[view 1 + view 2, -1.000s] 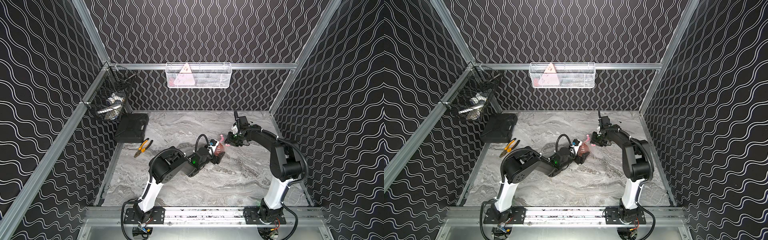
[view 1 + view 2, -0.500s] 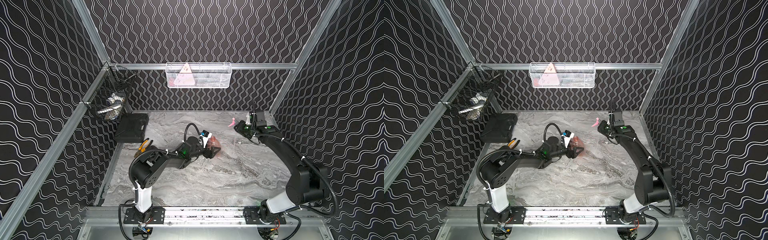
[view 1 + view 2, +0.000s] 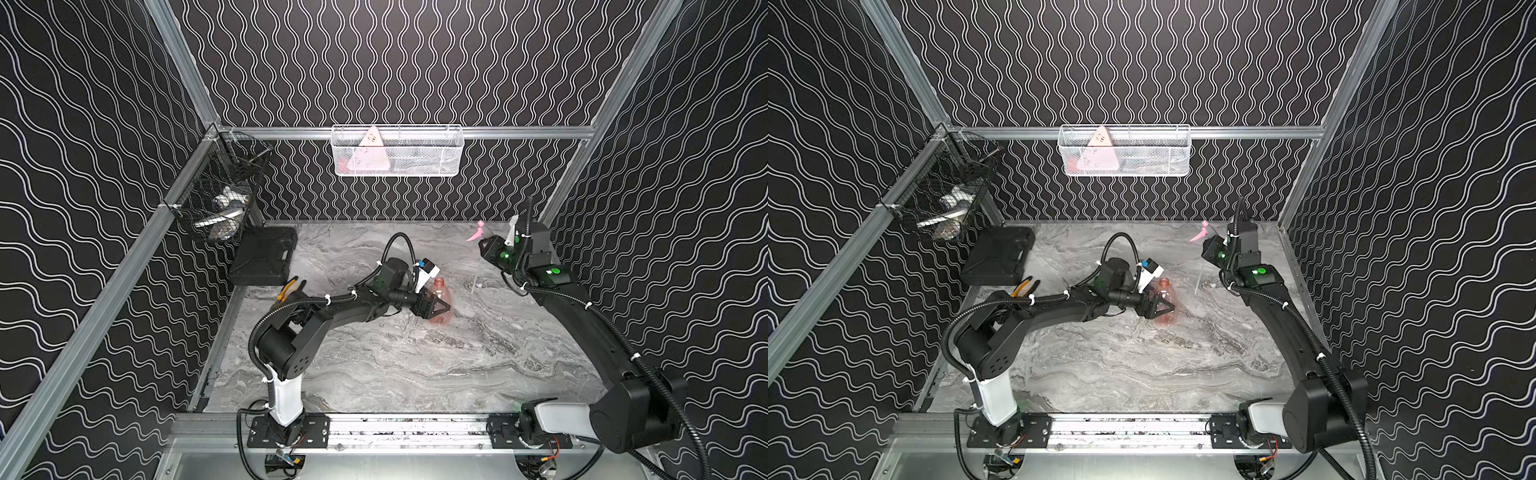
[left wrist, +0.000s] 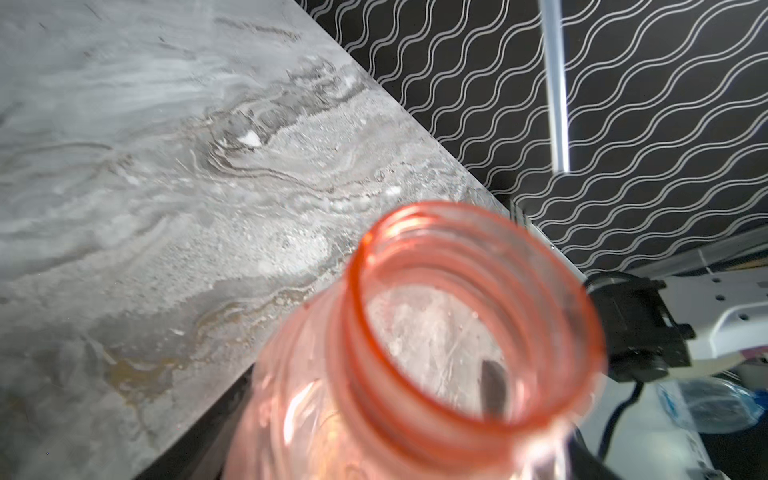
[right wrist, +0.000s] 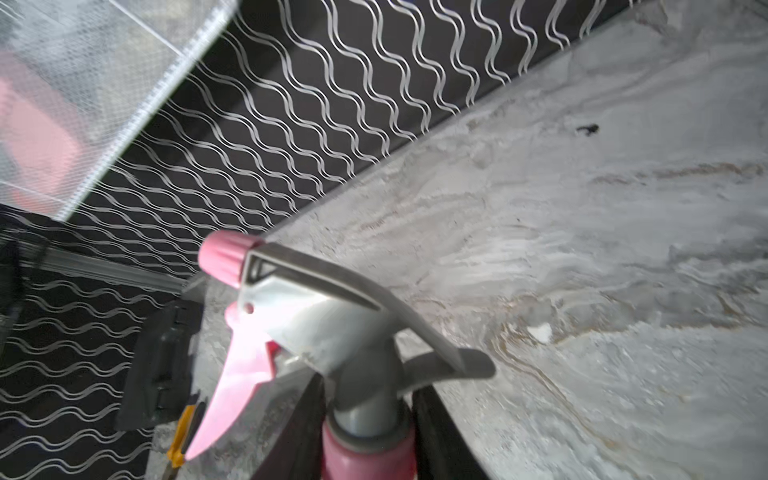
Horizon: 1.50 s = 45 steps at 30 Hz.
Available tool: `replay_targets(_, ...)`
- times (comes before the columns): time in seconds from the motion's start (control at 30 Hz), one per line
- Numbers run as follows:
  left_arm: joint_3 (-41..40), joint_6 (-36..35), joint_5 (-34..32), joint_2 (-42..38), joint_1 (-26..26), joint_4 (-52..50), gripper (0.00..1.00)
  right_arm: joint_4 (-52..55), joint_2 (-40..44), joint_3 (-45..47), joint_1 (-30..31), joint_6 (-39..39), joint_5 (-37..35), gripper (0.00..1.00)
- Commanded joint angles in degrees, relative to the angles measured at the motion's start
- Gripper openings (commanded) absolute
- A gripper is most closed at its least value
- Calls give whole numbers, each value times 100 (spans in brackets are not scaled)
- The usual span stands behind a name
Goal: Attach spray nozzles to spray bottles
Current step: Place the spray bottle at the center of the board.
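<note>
Arms moved apart: L gripper [image 3: 439, 308] clamps bottle [image 3: 441, 290]; R gripper [image 3: 484, 245] pinches nozzle [image 5: 324, 332] collar, well apart.

Left gripper [image 3: 441, 306] low at centre, clamped; right gripper [image 3: 483, 242] high at far back, clamped.

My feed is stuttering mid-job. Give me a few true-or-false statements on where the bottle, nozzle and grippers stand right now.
1. The spray nozzle is screwed onto the spray bottle. False: the right gripper holds it by the collar, raised and well apart from the bottle.
2. The bottle's neck is open. True.
3. The left gripper has its jaws on the bottle's body. True.
4. The pliers lie between the two grippers. False: they lie beside the black case, off to the left.
</note>
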<state>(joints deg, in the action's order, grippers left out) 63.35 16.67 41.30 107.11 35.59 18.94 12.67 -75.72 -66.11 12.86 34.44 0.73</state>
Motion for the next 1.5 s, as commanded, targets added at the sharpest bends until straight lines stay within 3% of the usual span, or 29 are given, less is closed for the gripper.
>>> replay_targets(0.0, 37, 149, 297, -93, 0, -26, 62, -1010, -21, 18, 94, 288, -96, 33)
replay_targets(0.07, 76, -43, 75, -120, 19, -276, 59, -790, -207, -206, 262, 158, -253, 33)
replay_targets(0.17, 90, -793, -1118, -181, 182, -909, 61, 233, -566, -671, 503, -117, -1097, 32)
replay_targets(0.27, -68, -1254, -2127, -86, 362, -1010, 57, 227, -492, -398, 550, -123, -1471, 32)
replay_targets(0.53, -518, -558, -1267, -118, 381, 169, 56, -75, -382, -57, 699, 118, -1347, 33)
replay_targets(0.83, -587, 30, -903, -50, 372, 821, 51, -774, -538, 89, 921, 585, -1014, 32)
replay_targets(1.0, -535, -630, -1679, -90, 385, 68, 53, 554, -823, -359, 911, 437, -2035, 29)
replay_targets(1.1, -561, -1031, -2548, -26, 531, -227, 54, 976, -865, -358, 857, 282, -2556, 29)
replay_targets(1.17, -611, -1137, -3101, 57, 652, -248, 54, 986, -821, -194, 749, 287, -2524, 30)
replay_targets(1.3, -747, -1169, -3482, 3, 805, -90, 54, 988, -833, 87, 630, 335, -2249, 31)
replay_targets(1.4, -1101, -1224, -3837, -165, 926, 701, 55, 1105, -936, 87, 630, 352, -2293, 31)
replay_targets(1.47, -1632, -1233, -4106, -92, 961, 2011, 58, 1090, -965, 297, 614, 361, -2286, 31)
